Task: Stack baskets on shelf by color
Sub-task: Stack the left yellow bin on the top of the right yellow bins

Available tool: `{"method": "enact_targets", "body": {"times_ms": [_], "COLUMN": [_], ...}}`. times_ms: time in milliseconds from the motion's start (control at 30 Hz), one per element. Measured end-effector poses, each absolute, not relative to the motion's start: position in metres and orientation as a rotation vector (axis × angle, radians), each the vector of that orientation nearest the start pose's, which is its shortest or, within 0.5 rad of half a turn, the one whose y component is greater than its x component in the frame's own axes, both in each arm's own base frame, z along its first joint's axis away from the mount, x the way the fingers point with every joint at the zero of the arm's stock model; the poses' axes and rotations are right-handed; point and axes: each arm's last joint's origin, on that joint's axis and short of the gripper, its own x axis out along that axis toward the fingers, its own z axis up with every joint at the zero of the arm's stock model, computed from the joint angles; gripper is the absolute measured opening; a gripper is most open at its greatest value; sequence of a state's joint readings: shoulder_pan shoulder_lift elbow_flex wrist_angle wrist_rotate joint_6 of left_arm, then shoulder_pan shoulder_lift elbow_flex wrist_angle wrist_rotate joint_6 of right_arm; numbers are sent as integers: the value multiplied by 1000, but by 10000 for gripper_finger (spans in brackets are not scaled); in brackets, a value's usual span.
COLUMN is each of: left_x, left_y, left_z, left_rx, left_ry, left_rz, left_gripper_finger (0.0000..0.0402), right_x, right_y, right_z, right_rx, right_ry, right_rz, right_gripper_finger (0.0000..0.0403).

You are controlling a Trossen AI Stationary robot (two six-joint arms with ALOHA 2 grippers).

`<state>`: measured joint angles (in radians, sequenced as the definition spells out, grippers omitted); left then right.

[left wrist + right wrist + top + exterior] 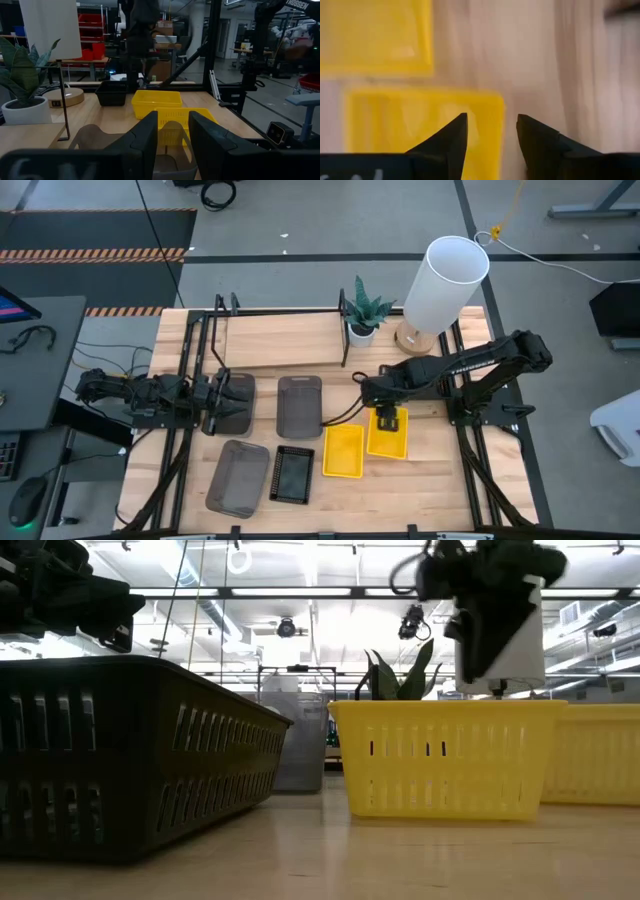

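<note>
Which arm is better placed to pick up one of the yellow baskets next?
The right. Its hand hangs open directly over the yellow basket nearest it. The left hand is open too, but sits over a grey basket across the table.

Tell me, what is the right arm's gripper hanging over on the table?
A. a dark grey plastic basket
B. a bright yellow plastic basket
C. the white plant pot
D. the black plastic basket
B: in the high view the right gripper hangs open over the bright yellow rectangular plastic basket, and its own wrist view shows yellow under its fingers.
</note>
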<state>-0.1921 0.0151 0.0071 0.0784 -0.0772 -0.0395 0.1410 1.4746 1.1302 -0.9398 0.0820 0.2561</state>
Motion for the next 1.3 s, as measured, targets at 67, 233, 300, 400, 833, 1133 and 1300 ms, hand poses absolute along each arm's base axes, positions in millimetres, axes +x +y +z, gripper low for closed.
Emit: {"method": "enact_targets", "body": {"times_ms": [67, 233, 300, 400, 833, 1133, 1300], "left_x": [96, 97, 97, 97, 97, 97, 97], "left_y": [-16, -16, -16, -17, -17, -17, -17], "left_z": [172, 172, 173, 173, 172, 172, 172], "left_rx": [-49, -49, -50, -50, -49, -49, -49], "left_ry": [-68, -68, -72, -71, -66, -67, -67], "left_rz": [-116, -116, -116, -116, -116, -116, -116], "left_gripper_finger": [117, 117, 117, 117, 117, 117, 117], "right_x": [276, 296, 303, 323, 378, 389, 393], "right_y": [42, 56, 63, 74, 77, 74, 76], "right_z": [248, 242, 237, 237, 205, 169, 155], "right_rx": [87, 133, 147, 141, -64, -64, -39], "right_ry": [1205, 1094, 1121, 1139, 1342, 1426, 1451], "right_rz": [-94, -70, -68, -50, -32, -10, 21], "right_gripper_finger": [178, 178, 178, 178, 204, 228, 197]}}
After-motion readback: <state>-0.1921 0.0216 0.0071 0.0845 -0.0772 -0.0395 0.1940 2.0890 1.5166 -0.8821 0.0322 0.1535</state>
